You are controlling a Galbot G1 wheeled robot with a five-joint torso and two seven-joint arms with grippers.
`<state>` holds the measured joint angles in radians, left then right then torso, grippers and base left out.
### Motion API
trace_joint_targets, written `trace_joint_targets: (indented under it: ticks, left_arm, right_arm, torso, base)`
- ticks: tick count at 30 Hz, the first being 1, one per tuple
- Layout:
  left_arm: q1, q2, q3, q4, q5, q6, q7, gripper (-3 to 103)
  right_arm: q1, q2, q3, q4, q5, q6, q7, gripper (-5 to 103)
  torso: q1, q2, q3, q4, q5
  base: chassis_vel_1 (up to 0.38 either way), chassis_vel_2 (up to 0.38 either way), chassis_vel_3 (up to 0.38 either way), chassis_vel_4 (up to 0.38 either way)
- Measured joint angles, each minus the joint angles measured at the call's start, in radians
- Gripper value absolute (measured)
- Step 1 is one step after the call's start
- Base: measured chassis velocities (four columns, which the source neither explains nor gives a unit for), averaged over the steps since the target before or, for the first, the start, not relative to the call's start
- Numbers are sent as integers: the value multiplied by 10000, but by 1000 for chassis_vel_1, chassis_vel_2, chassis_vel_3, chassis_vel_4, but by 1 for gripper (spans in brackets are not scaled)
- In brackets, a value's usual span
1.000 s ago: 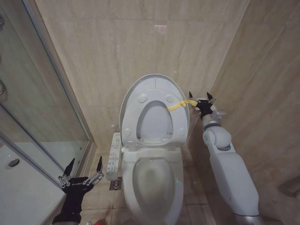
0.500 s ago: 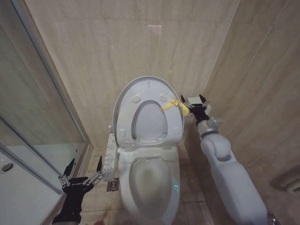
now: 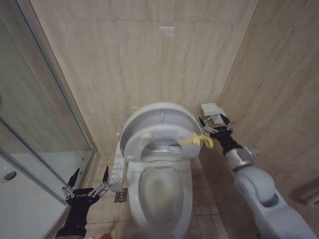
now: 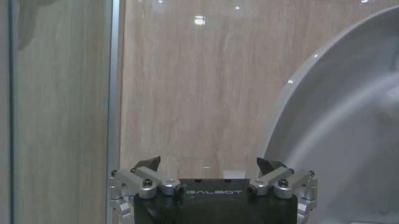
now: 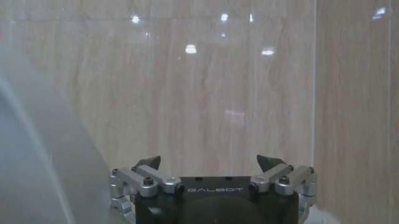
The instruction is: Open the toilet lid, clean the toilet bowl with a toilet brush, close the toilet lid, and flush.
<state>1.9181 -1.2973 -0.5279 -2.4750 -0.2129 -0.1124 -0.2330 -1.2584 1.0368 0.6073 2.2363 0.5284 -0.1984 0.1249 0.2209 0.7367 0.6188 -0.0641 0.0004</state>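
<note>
At left we are holding the left gripper [image 3: 85,185] low beside the toilet bowl [image 3: 160,196], jaws spread, empty. Centre: the toilet lid [image 3: 157,124] is tilting half-down over the bowl, its yellow strap [image 3: 199,140] trailing right. At right, the right gripper [image 3: 215,130], jaws spread, is sitting just beside the strap; we judge a slow, guided lowering best.

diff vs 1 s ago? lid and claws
The toilet lid has swung from upright against the wall to tilted forward, partway down over the toilet bowl. The right claw moved along with it, beside the yellow strap, fingers open. Left claw unchanged, open, low beside the bowl.
</note>
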Motion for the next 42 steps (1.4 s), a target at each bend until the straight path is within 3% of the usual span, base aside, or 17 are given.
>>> trace_joint_targets:
  ticks: [3,6,11,16,26,33,38,42]
  left_arm:
    - [0,1,0,0,0,0,1,100]
    - [0,-1,-1,0,0,0,-1,100]
    - [0,0,0,0,0,0,0,100]
    - [0,0,0,0,0,0,0,100]
    - [0,0,0,0,0,0,0,100]
    - [0,0,0,0,0,0,0,100]
    - [0,0,0,0,0,0,0,100]
    - [0,0,0,0,0,-1,0,100]
  right_arm:
    - [-819,171,218,1223,271,-578,419,100]
    - [-914,324,195,1529,240,-896,720,100]
    - [-1211,1055,240,1624,-450,-1360,979,100]
    - [-1641,1194,513,1076,-1280,-955,714,100]
    - [-2859,1243,1618,773,-1256,-437,373,100]
    - [-3003,1532,1373,850,-1355,7,376,100]
    - [-2866,1476,1269,905,-1379,15,304,100]
    - [-2617,1372,1264,711,-1372,467,253,100]
  torso:
    - [-2,1,-1,-2,-3]
    - [-2,1,-1,25,-6]
    - [-1,1,-1,7,-7]
    - [-2,1,-1,3,-3]
    - [-2,1,-1,-3,-4]
    - [-2,1,-2,2,-4]
    - [-2,1,-1,2,-5]
    - [-2,1,-2,2,-5]
  base:
    - [0,0,0,0]
    - [0,0,0,0]
    - [0,0,0,0]
    - [0,0,0,0]
    - [0,0,0,0]
    - [0,0,0,0]
    - [0,0,0,0]
    - [0,0,0,0]
